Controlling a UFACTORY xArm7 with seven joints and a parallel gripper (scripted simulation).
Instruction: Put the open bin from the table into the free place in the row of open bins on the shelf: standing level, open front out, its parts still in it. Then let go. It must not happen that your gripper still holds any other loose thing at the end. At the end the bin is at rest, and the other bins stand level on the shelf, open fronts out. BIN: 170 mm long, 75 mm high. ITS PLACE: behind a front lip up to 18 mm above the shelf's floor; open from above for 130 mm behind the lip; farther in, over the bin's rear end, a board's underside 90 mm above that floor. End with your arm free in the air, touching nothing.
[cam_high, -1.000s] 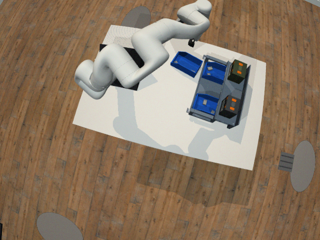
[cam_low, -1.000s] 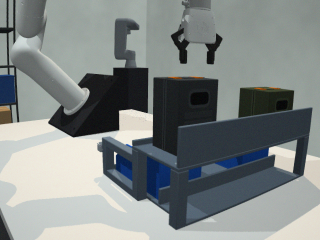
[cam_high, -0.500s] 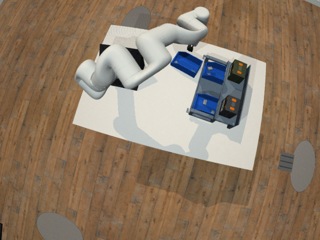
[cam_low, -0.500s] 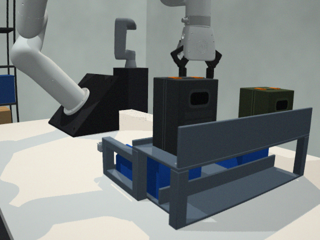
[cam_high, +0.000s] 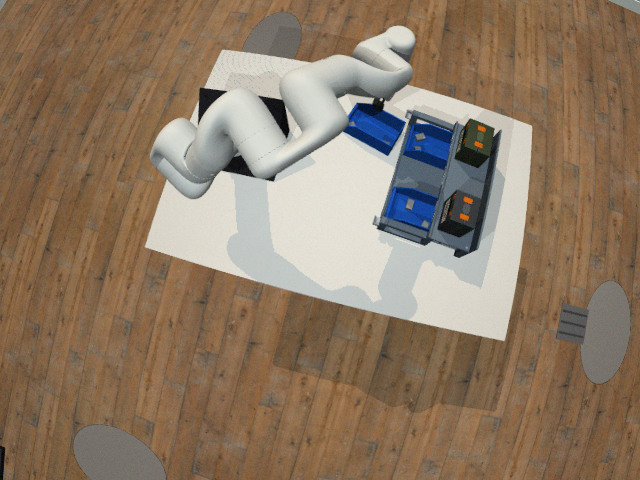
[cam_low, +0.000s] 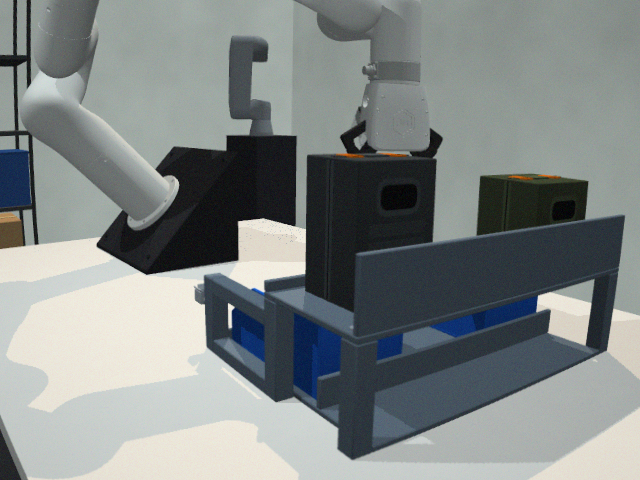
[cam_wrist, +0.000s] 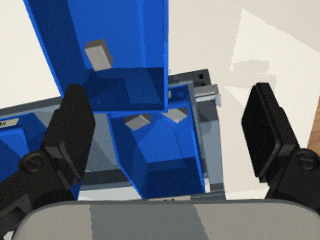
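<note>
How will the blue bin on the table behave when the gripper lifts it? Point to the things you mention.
The blue bin (cam_high: 373, 130) (cam_wrist: 117, 30) will probably stay stiff, because its walls look straight and flat. Its small grey part (cam_wrist: 99, 55) lies loose inside and may slide if the bin tilts. The bin may tip if the gripper (cam_wrist: 168, 102) takes it by only one end, since it is long.
</note>
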